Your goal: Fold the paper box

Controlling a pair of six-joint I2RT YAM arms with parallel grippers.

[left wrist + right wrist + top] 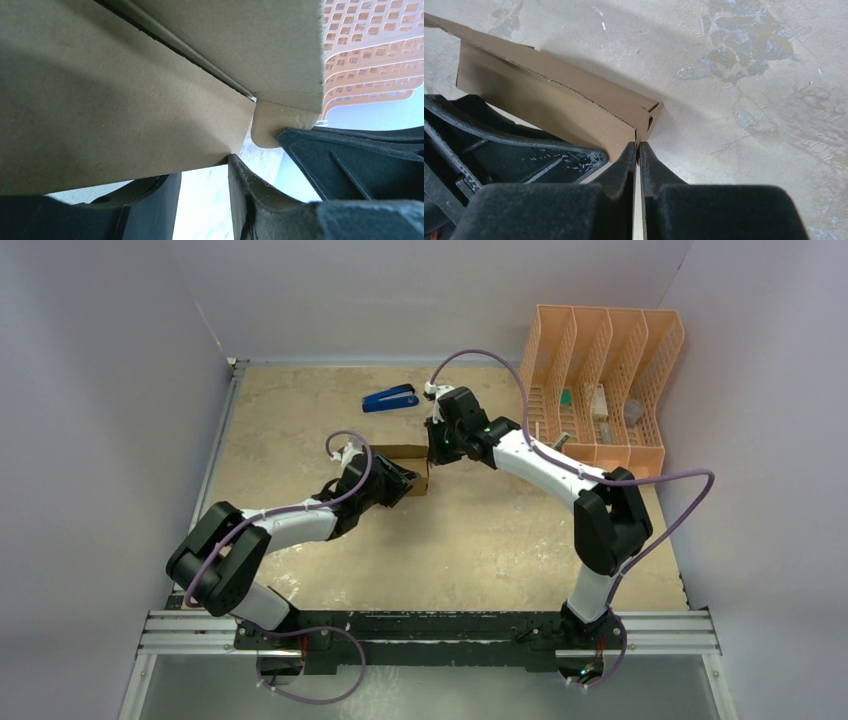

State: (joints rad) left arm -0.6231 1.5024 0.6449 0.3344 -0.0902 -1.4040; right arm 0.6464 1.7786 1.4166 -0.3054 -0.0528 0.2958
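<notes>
In the middle of the table (480, 540) the paper box (405, 458) is steadied by the left pincer (402, 480), its grip not tellable, and the right end, probably to be tucked next, is pinched by the closed right pincer (638, 147).

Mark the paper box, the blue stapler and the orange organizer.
paper box (554, 107): right wrist view, on its long side panel.
blue stapler (390, 398): top view, middle of its body.
orange organizer (548, 352): top view, left mesh wall.

Beige mottled table (480, 540) w/ pale blotches. Paper box (405, 453) near ctr, long side running L-R. Blue stapler (389, 398) beyond it, apart. Peach-orange mesh organizer (548, 350) at far R corner, small items in slots.
</notes>
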